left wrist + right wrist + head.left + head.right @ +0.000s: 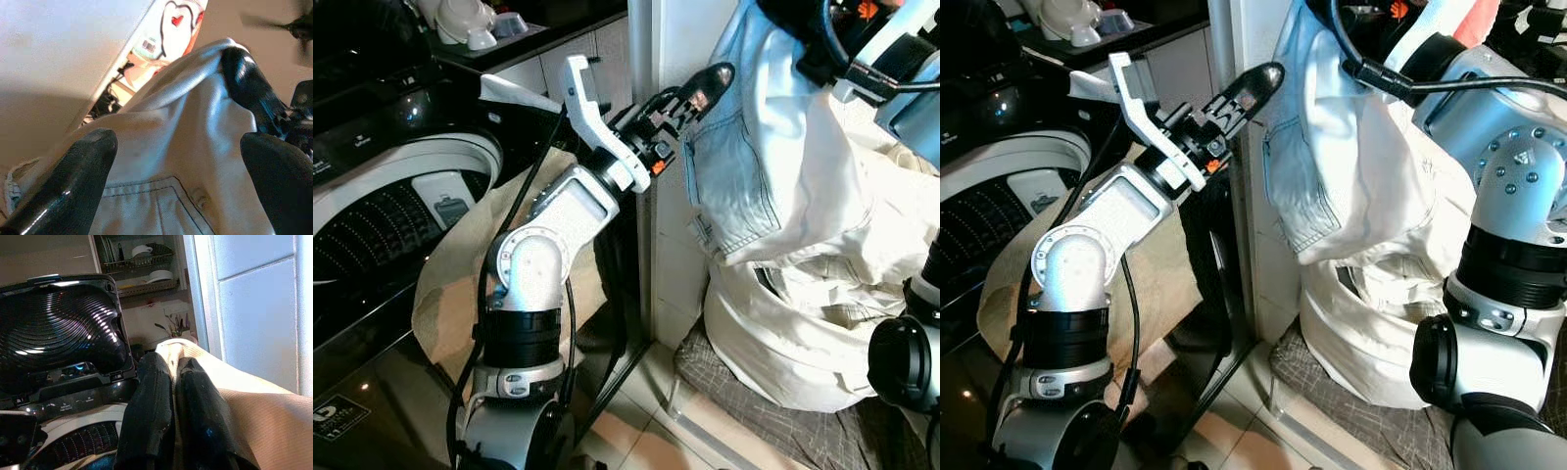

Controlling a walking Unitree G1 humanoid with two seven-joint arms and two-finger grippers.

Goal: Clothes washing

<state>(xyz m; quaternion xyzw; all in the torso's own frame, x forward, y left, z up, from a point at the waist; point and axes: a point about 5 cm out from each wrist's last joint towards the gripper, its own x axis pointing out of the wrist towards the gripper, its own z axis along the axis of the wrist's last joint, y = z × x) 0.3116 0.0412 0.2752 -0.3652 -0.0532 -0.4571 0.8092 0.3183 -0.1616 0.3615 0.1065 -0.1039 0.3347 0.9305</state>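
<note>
A pale denim and white garment [773,166] hangs at the upper right, and its lower folds rest on a heap of white cloth [783,343]. My right gripper [168,364] is shut on a cream fold of the garment at its top. My left gripper [178,139] is open against the garment's left edge beside a white wall corner, with the denim lying between its fingers [707,80] but not pinched. The open top-loading washer [460,147] stands at the left with its dark drum [382,230] showing.
A beige cloth [460,264] drapes over the washer's front edge behind my left arm. The white heap sits on grey checked fabric [754,401] raised above the tiled floor. The washer's lid [63,328] stands raised. A white wall corner [646,147] separates washer and clothes.
</note>
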